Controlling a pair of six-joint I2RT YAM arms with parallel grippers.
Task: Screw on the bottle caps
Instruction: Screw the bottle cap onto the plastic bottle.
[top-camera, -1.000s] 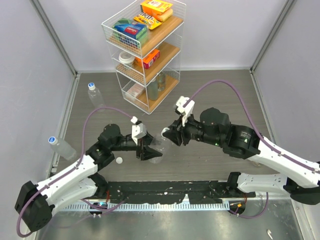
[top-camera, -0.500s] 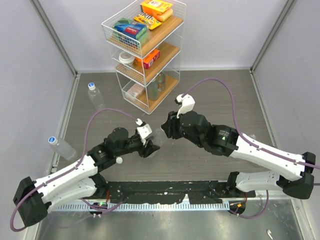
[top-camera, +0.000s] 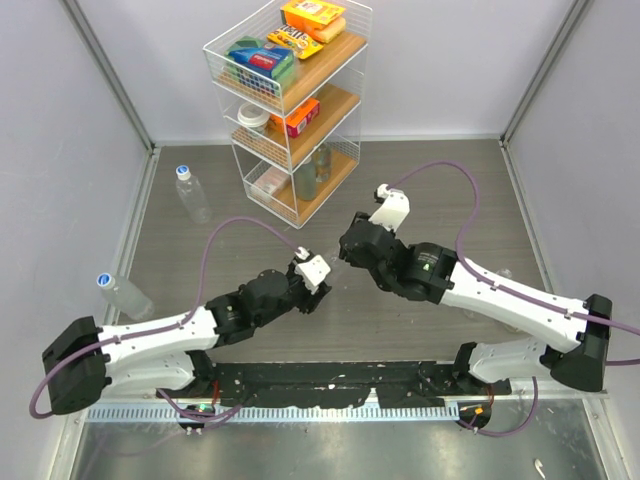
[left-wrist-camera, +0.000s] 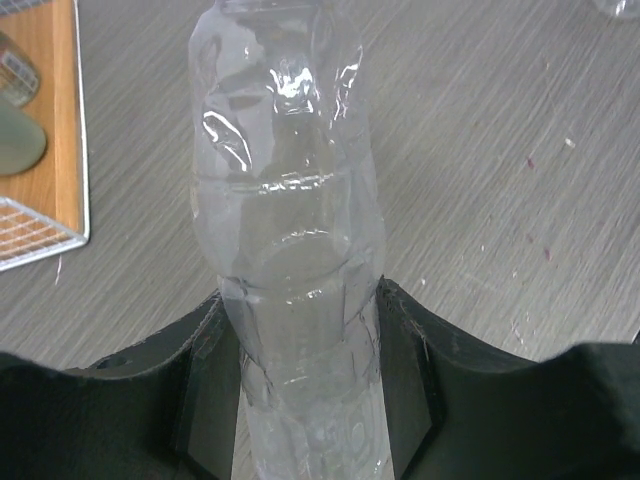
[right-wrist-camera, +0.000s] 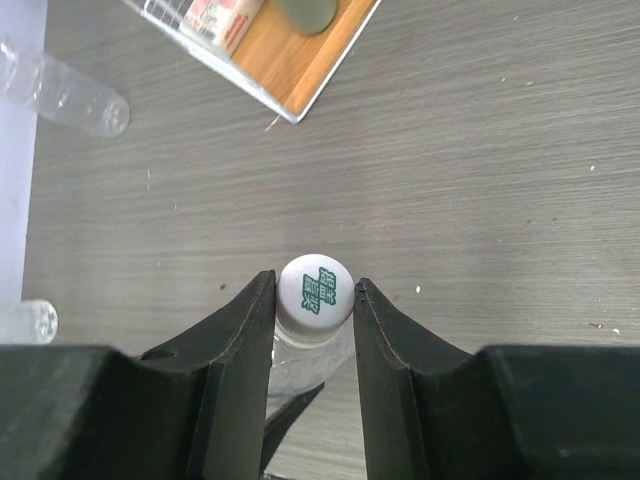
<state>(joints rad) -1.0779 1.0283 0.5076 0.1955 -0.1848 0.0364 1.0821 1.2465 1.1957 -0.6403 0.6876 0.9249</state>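
**Left tool** (left-wrist-camera: 300, 295): clenched on the ribbed body of a clear bottle (left-wrist-camera: 290, 220). Both fingers (left-wrist-camera: 200, 380) press its sides, and the bottle is clear of the desk (top-camera: 440, 200).

**Right tool** (right-wrist-camera: 312, 285): grasping a white cap (right-wrist-camera: 315, 292) with green print on its top. One finger touches each side of the cap. The cap sits at the neck end of the held bottle, whose clear shoulder shows just beneath it in the right wrist view.

**Fit of cap:** the threads are hidden under the cap, so it cannot be told whether it is seated or only resting on the neck.

**Position:** in the top view the two tools meet nose to nose near the middle of the desk, just on the near side of the wire rack (top-camera: 290, 100). The held bottle is largely hidden between them.

**Other task items**
- A second bottle (top-camera: 193, 198) stands on the desk at the far left, beside the rack, with a blue-rimmed cap (top-camera: 183, 172) on its top.
- A third bottle (top-camera: 128, 297) stands at the left edge of the desk against the wall, nearer the arm bases, and also has a blue-rimmed cap on it (top-camera: 103, 281).
- Both are well apart from the tools.

**Rack:** three wooden shelves holding boxes and packets.
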